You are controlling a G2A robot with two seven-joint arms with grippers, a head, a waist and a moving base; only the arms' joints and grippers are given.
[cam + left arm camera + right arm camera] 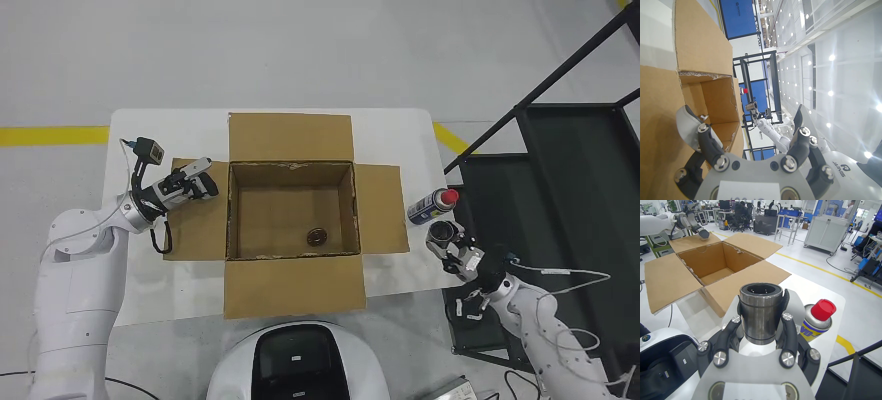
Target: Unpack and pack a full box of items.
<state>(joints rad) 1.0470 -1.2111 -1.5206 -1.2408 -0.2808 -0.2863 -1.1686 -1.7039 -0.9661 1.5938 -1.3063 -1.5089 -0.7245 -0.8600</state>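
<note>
Box (290, 135) sits open between left gripper (203, 183), spread wide, and right gripper (448, 245) clamped on steel cylinder (761, 315).

— What's the floor like?
— A pale grey floor (300, 50), glossy, crossed by a yellow line (50, 135). A white counter (190, 130) stands on it, with a black metal rack (570, 190) just beside it.
— And farther back?
— Black office chairs (738, 222) at desks, an aluminium-framed enclosure (826, 228), and a cable (836, 266) trailing over the floor. Blue wall panels (738, 17) rise toward a white gridded ceiling (848, 66) dotted with round lights (831, 57).
</note>
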